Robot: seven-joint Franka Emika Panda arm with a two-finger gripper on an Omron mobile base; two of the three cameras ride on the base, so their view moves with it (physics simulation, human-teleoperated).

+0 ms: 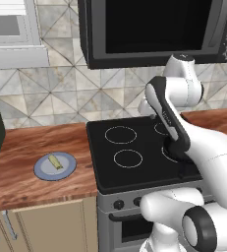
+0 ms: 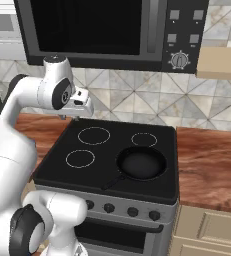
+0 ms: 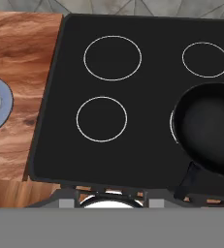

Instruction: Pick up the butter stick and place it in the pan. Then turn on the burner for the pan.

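Still on its plate, butter stick (image 1: 55, 162) lies left of the cooktop (image 2: 107, 150).
It rests on the grey-blue plate (image 1: 70, 167) on the wooden counter (image 1: 31, 142); the pan (image 2: 142, 163) sits on the cooktop's front right burner (image 3: 172, 127), handle toward the front edge. The gripper (image 2: 82, 107) hangs above the cooktop; whether its jaws are parted cannot be told.

A home kitchen: glass cooktop (image 2: 107, 150), microwave (image 2: 112, 30) above, wooden counter (image 1: 31, 152), tiled backsplash (image 1: 61, 88).
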